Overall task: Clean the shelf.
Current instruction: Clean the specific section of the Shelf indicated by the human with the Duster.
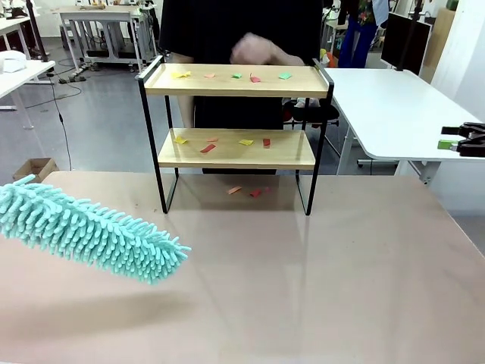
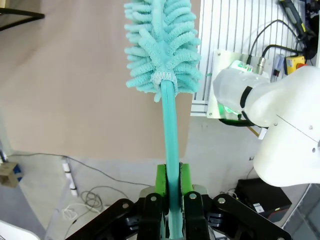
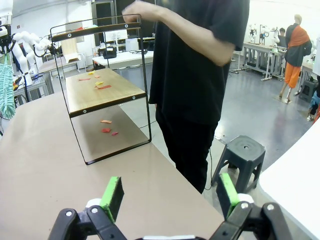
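The shelf (image 1: pixel 236 89) stands at the table's far middle, a black frame with two wooden boards. Small coloured paper scraps lie on the top board (image 1: pixel 284 76), on the lower board (image 1: pixel 246 142) and on the table beneath (image 1: pixel 255 192). My left gripper (image 2: pixel 171 172) is shut on the teal handle (image 2: pixel 170 125) of a fluffy teal duster (image 1: pixel 91 231), which hovers over the table's left side, well short of the shelf. My right gripper (image 3: pixel 170 195) is open and holds nothing; it hangs off the table's right edge (image 1: pixel 449 138). The right wrist view has the shelf (image 3: pixel 102 92) ahead to the left.
A person in black stands right behind the shelf, one hand (image 1: pixel 254 49) raised over the top board. A white desk (image 1: pixel 386 106) stands at the right, a grey stool (image 3: pixel 242 152) on the floor beyond the table. The brown table (image 1: pixel 303 280) lies bare in front of the shelf.
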Motion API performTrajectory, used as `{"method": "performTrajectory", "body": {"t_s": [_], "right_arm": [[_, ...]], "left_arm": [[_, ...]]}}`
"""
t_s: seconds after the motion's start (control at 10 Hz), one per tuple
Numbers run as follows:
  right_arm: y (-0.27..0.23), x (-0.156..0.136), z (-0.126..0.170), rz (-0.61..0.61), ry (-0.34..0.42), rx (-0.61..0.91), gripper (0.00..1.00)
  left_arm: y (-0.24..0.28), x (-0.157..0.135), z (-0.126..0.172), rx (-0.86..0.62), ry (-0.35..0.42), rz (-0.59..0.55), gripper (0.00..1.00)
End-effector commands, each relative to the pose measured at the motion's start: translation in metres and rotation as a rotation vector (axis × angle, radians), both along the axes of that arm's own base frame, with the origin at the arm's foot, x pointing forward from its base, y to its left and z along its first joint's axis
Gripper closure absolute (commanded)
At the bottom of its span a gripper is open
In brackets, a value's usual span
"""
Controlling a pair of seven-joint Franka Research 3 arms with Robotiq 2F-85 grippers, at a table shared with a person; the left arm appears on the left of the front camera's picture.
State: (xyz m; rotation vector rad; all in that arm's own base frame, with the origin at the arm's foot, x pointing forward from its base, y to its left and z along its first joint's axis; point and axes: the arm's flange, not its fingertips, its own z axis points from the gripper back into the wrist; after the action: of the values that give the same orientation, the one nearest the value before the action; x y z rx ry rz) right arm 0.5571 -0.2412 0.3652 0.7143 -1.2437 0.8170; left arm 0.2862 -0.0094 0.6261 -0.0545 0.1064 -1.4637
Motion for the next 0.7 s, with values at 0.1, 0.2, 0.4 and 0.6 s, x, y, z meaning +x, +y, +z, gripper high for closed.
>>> {"method": "performTrajectory", "body": {"t_s": [0.1,0.2,0.4,0.6], "right_arm": [[0.0017,0.0010,0.0023,0.002,-0.004,0.000,0.00],[0.0017,0.0010,0.0023,0.002,-0.004,0.000,0.00],[0.0017,0.0010,0.0023,0.002,-0.004,0.000,0.00],[0.0017,0.0010,0.0023,0.002,-0.004,0.000,0.00]], "left_arm": [[0.0024,-0.0021,0.0029,0.007,0.001,-0.007,0.87],[0.0024,-0.0021,0.0029,0.007,0.001,-0.007,0.87],[0.0024,-0.0021,0.0029,0.007,0.001,-0.007,0.87],[0.0024,-0.0021,0.0029,0.007,0.001,-0.007,0.87]]}}
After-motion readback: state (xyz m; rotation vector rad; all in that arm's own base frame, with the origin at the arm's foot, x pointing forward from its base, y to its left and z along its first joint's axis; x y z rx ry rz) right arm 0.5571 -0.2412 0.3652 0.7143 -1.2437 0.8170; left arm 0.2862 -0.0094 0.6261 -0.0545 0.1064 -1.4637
